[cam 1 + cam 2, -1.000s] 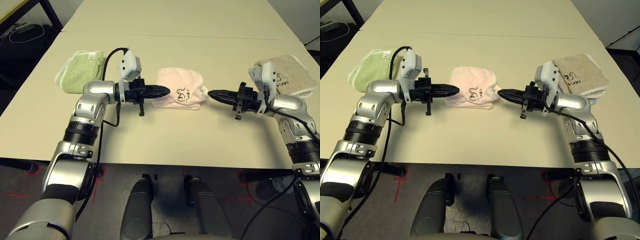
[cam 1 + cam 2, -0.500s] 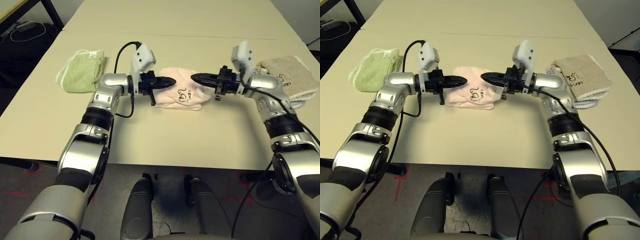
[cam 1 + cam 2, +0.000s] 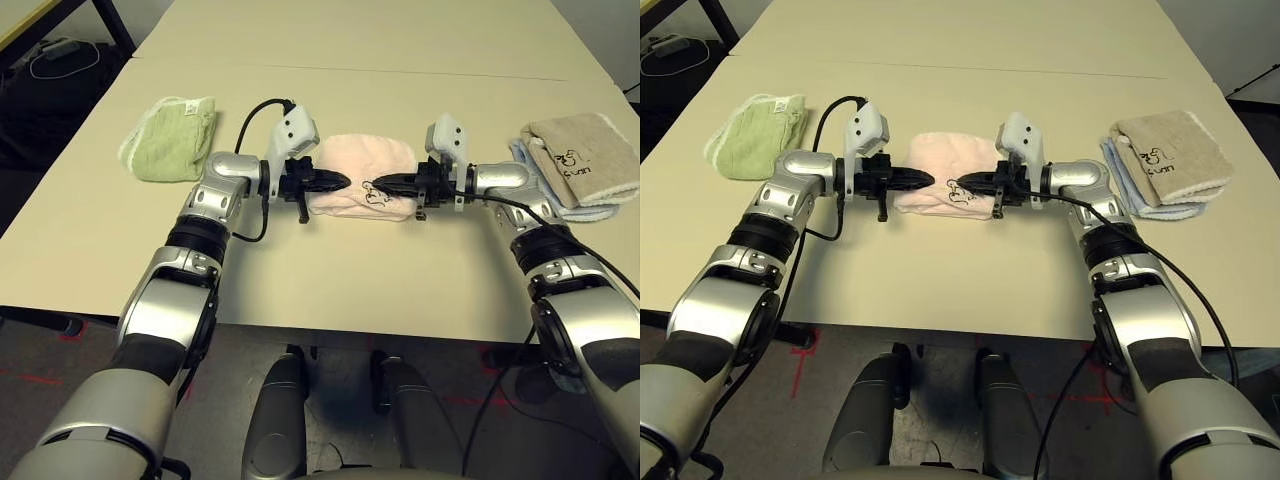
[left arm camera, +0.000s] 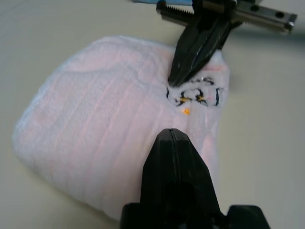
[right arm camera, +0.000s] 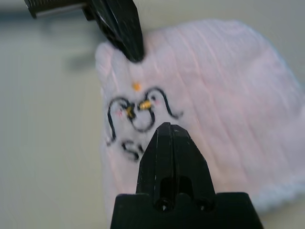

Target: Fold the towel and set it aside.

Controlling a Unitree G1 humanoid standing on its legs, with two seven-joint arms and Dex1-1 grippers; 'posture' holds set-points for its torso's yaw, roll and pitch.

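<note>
left gripper (image 3: 338, 181): jaws closed, empty, over towel's left edge | towel (image 3: 358, 172): pink, folded mid-table, nearer the near edge; likely soft, light, limp; best pinched at its folded edges | right gripper (image 3: 372, 184): jaws closed, empty, over the embroidered mark (image 5: 138, 112)

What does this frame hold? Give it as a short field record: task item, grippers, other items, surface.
task item: pink towel, folded, lying mid-table
left gripper: shut, over the towel's left part
right gripper: shut, tip by the embroidered mark
gap: tips point at each other, close, apart
held: nothing
other items: green towel at left; beige towel at right on a pale blue one
surface: beige table
</note>
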